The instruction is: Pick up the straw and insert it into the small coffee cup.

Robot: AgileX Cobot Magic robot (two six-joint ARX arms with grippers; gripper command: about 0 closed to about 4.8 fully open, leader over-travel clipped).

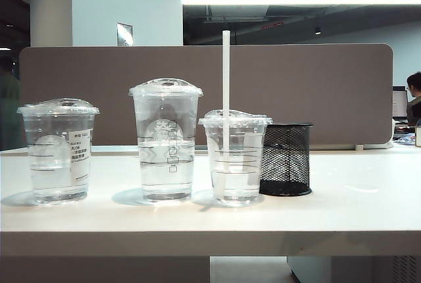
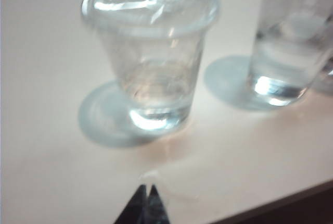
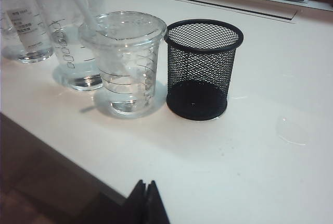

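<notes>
The white straw (image 1: 225,85) stands upright through the lid of the small coffee cup (image 1: 235,158), its top well above every cup. The right wrist view shows the same straw (image 3: 78,2) leaning out of that cup (image 3: 127,62), which is partly filled with water. My right gripper (image 3: 145,183) is shut and empty, hanging back over the table's near edge, apart from the cup. Also shut and empty, my left gripper (image 2: 145,187) hovers over the table short of a wide clear cup (image 2: 151,52). Neither gripper shows in the exterior view.
A black mesh pen holder (image 1: 286,159) stands touching the small cup's right side. The tall logo cup (image 1: 166,141) and the wide labelled cup (image 1: 59,151) stand in a row to its left. A brown partition (image 1: 329,85) runs behind the white table (image 1: 355,210).
</notes>
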